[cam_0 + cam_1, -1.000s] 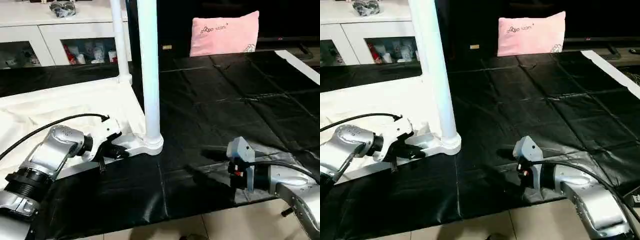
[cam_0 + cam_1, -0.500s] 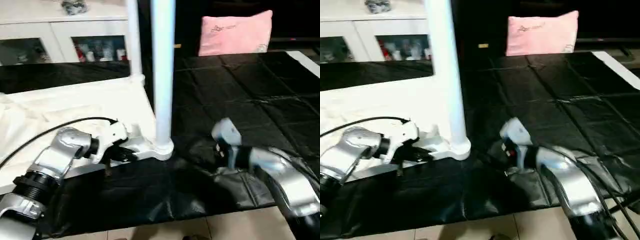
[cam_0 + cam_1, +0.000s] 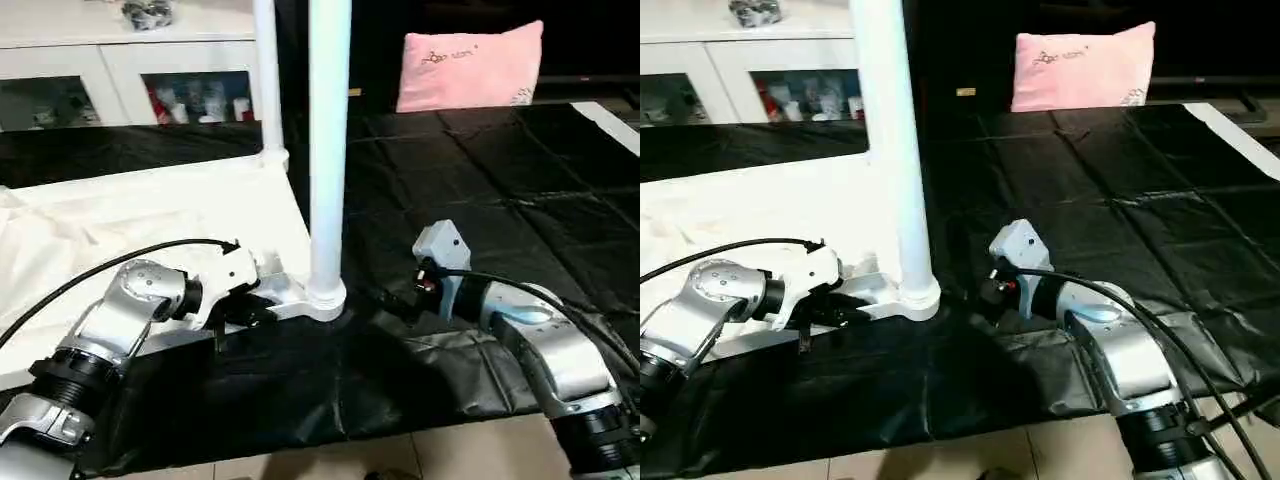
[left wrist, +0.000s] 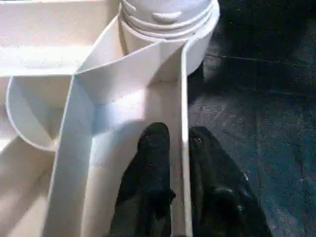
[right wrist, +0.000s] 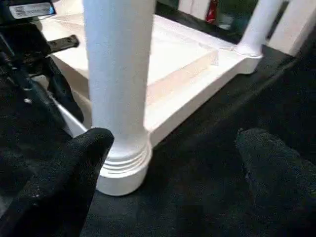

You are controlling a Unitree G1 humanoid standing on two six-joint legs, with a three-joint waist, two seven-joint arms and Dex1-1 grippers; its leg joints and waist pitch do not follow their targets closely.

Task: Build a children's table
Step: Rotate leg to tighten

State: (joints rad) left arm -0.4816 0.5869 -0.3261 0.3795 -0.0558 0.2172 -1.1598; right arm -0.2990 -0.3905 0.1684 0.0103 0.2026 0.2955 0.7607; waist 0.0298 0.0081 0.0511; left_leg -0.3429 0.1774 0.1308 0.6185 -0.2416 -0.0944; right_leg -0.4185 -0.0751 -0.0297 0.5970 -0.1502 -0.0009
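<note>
The jaws of the right gripper (image 5: 168,163) are spread wide, empty, with the upright leg (image 3: 328,150) at ten o'clock, its long axis vertical. The left gripper (image 4: 180,143) is pinched on a tabletop (image 3: 150,215) rib beside that leg's socket (image 4: 168,29).

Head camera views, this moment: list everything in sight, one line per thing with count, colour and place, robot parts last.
tabletop: one, white, upside down on the black mat, left of centre
legs: two, white, upright in the tabletop's corner sockets, one near, one behind
mat: one, black, covering the work table
cushion: one, pink, at the mat's far edge
cabinet: one, white with glass doors, far left
left gripper: one, black jaws either side of the tabletop's edge rib beside the near leg
right gripper: one, black jaws wide open, facing the near leg's base
</note>
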